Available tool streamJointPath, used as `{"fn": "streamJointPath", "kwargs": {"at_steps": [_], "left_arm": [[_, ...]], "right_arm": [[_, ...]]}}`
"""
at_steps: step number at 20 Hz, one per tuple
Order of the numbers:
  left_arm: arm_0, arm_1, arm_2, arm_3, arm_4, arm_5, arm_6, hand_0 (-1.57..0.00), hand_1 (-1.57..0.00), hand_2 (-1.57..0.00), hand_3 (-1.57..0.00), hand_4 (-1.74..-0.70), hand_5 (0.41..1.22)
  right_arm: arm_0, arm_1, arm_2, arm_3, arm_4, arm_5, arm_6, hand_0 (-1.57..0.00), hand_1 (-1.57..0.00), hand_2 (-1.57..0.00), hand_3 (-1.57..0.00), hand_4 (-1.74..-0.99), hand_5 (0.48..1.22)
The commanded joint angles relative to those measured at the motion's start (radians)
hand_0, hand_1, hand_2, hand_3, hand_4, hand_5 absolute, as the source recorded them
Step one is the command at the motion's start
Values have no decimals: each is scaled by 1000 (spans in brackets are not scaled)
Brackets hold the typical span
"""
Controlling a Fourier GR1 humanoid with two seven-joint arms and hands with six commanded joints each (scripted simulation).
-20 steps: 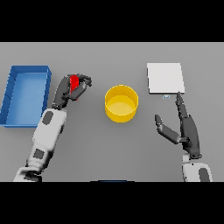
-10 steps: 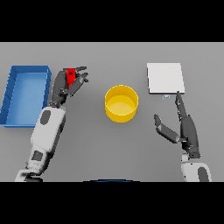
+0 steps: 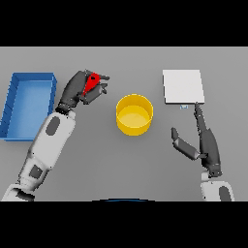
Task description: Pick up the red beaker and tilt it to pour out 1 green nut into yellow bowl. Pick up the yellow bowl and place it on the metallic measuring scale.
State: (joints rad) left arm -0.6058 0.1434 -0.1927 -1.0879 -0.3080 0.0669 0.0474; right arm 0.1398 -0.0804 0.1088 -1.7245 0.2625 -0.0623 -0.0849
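While apparently tilted, left robot hand [image 3: 77, 89] grips red beaker [image 3: 90, 83].

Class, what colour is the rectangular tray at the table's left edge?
Blue: the open rectangular tray shows best in the head view.

The red beaker [image 3: 91, 83] sits tilted in my left hand [image 3: 77, 90], fingers curled round it, left of the round yellow bowl [image 3: 134, 114] standing upright mid-desk, while the flat, square metallic measuring scale [image 3: 182, 86] lies to the bowl's upper right.
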Motion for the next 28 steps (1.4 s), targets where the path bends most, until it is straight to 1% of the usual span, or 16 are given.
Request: {"fn": "streamJointPath", "kwargs": {"at_steps": [1,4,7,9,12,14,15,16,17,20,21,23,25,26,27,28], "left_arm": [[-1,3,-18,-7,-15,2,17,-1564,-1565,-1565,-1562,-1733,1111],[-25,26,-85,-18,-87,9,91,-1567,-1567,-1567,-1565,-1736,1117],[-89,63,-187,-4,-216,-4,196,-1569,-1569,-1569,-1568,-1738,1133],[-125,83,-268,7,-294,-32,212,-1570,-1570,-1570,-1569,-1739,1127],[-177,117,-353,30,-385,-67,230,-1570,-1570,-1570,-1570,-1740,1173],[-214,136,-395,36,-426,-97,223,-1571,-1571,-1571,-1570,-1740,1190],[-231,133,-417,56,-446,-104,217,-1571,-1571,-1571,-1571,-1691,1196],[-250,143,-444,60,-467,-129,205,-1571,-1571,-1571,-1571,-1649,1201],[-270,152,-464,61,-483,-153,204,-1571,-1571,-1571,-1571,-1666,1205],[-336,171,-542,73,-527,-256,182,-1571,-1571,-1571,-1327,-1695,1213],[-352,168,-573,98,-548,-257,151,-1571,-1571,-1571,-1277,-1701,1215],[-396,160,-621,122,-578,-284,116,-1571,-1571,-1571,-1383,-1713,1217],[-431,153,-678,145,-611,-309,81,-1571,-1571,-1571,-1451,-1723,1218],[-442,150,-700,152,-626,-324,84,-1571,-1571,-1571,-1475,-1726,1219],[-462,157,-725,167,-640,-344,66,-1571,-1571,-1571,-1494,-1729,1219],[-479,158,-755,176,-661,-356,56,-1571,-1571,-1571,-1509,-1732,1220]], "right_arm": [[0,-3,0,-5,-1,4,1,1,1,1,1,-1256,678],[-7,1,-3,2,-8,5,9,1,1,1,1,-1255,681],[1,5,6,-13,-17,17,6,1,1,1,1,-1254,687],[0,12,10,-18,-12,14,23,1,1,1,1,-1256,690],[5,3,7,-26,-16,20,14,1,1,1,1,-1270,700],[3,-1,6,-24,-16,23,22,1,1,1,1,-1274,704],[0,2,8,-31,-11,17,26,1,1,1,1,-1282,705],[15,5,6,-34,-18,19,11,1,1,1,1,-1284,705],[2,12,2,-13,-24,16,19,1,1,1,1,-1283,702],[8,27,1,-5,-41,18,0,1,1,1,1,-1288,685],[1,27,-8,2,-46,13,-4,1,1,1,1,-1292,678],[24,38,-4,10,-57,19,-28,1,1,1,1,-1295,664],[27,44,-5,-10,-68,20,-36,1,1,1,1,-1294,653],[23,38,-8,-10,-70,22,-24,1,1,1,1,-1291,648],[30,42,-5,-4,-65,19,-31,1,1,1,1,-1290,644],[20,44,-8,-5,-63,12,-23,1,1,1,1,-1291,640]]}}
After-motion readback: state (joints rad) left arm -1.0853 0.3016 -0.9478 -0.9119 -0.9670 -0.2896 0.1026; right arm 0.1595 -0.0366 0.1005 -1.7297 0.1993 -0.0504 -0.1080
